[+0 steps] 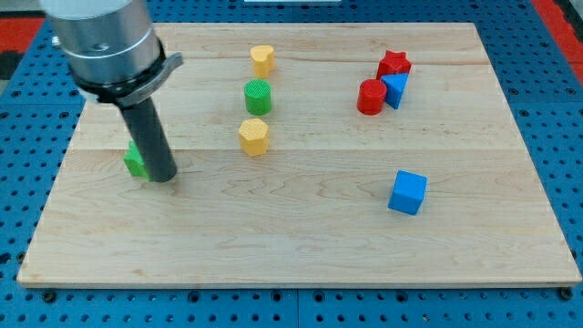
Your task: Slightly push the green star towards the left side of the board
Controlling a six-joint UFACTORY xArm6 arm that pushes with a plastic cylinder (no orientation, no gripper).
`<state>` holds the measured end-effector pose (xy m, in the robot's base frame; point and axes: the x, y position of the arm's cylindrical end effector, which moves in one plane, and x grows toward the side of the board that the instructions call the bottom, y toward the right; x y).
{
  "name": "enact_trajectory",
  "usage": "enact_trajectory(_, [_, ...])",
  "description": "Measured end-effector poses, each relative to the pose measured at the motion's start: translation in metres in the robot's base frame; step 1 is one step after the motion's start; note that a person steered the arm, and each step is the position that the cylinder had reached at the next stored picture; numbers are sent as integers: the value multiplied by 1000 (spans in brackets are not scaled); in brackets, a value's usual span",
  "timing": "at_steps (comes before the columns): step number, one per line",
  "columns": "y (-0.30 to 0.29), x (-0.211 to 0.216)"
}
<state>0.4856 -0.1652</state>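
The green star (136,162) lies on the left part of the wooden board (301,237), mostly hidden behind my dark rod. My tip (163,178) rests on the board right against the star's right side. Only the star's left edge shows, so its shape is hard to make out.
A yellow block (262,59), a green cylinder (259,96) and a yellow hexagonal block (254,137) stand in a column at centre top. A red star (393,63), red cylinder (371,96) and blue block (396,88) cluster at upper right. A blue cube (407,192) sits at right.
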Motion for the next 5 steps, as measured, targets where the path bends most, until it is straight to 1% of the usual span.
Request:
enact_trajectory(2, [-13,-1])
enact_trajectory(3, [4,-1])
enact_trajectory(4, [86,0])
enact_trajectory(5, [149,-11])
